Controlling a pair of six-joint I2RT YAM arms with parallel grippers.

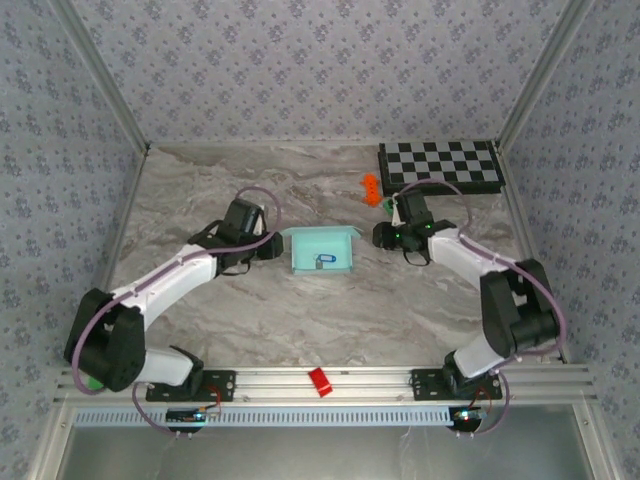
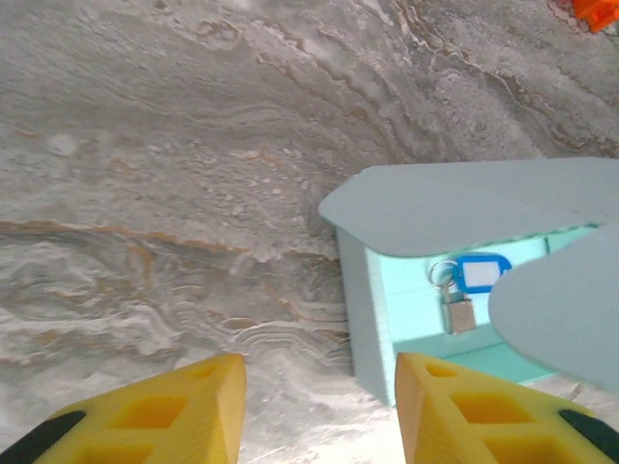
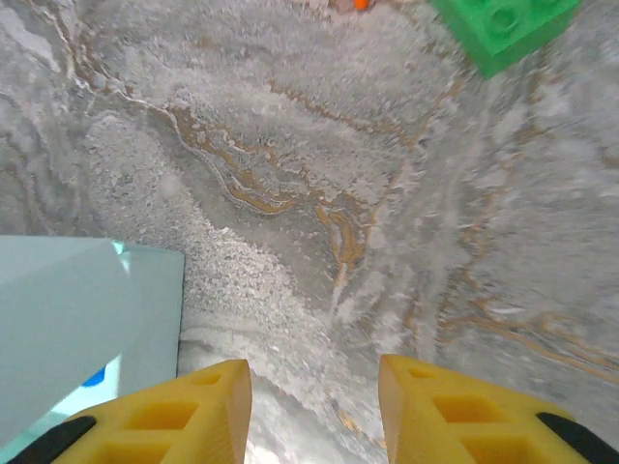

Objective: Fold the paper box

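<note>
Paper box (image 1: 320, 250) sits mid-table, flaps up, key tag (image 2: 481, 272) inside. My left gripper (image 2: 319, 411) is at its 9 o'clock, right gripper (image 3: 314, 411) at 3. Both are spread, pinching nothing, flanking it to push flaps in, I reckon. Marbled grey table (image 1: 200, 200), patterned walls (image 1: 300, 70), checkered board (image 1: 440, 165) at 1 o'clock.

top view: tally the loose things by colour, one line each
aqua paper box: 1
blue key tag: 1
orange piece: 1
green brick: 1
black-and-white checkered board: 1
red piece on the front rail: 1
total: 6
</note>
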